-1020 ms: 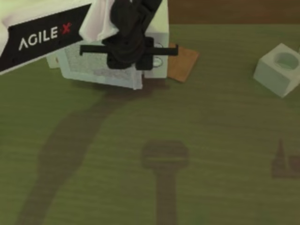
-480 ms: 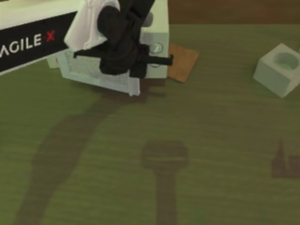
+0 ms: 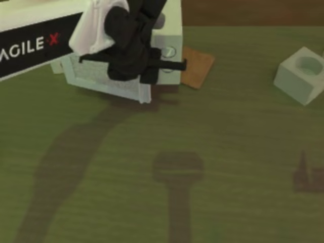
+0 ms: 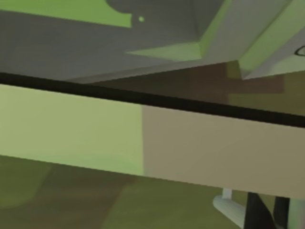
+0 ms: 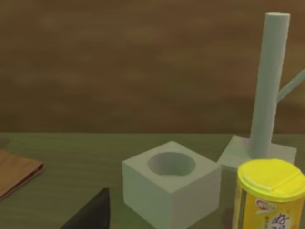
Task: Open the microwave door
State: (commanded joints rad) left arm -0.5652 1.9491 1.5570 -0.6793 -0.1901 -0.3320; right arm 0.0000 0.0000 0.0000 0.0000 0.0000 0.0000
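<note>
The white microwave (image 3: 173, 30) stands at the table's back left, its knob panel (image 3: 168, 52) facing the front. The microwave door (image 3: 96, 78), with its grey mesh window, stands partly swung out, its free edge (image 3: 145, 93) away from the body. My left gripper (image 3: 146, 77) reaches down over that edge. In the left wrist view the door (image 4: 190, 148) runs across the picture, and my left gripper (image 4: 269, 214) is shut on the white handle bar (image 4: 233, 210). My right gripper (image 5: 93, 214) shows only as a dark part, parked near the right side and outside the top view.
A white cube with a round hollow (image 3: 302, 73) sits at the right. A brown mat (image 3: 197, 66) lies beside the microwave. The right wrist view also shows a yellow-lidded can (image 5: 269, 195) and a white stand with a pole (image 5: 269, 95).
My left arm has shifted left and pulled the door's free edge a little farther out from the microwave. Over the last half second almost nothing has moved.
</note>
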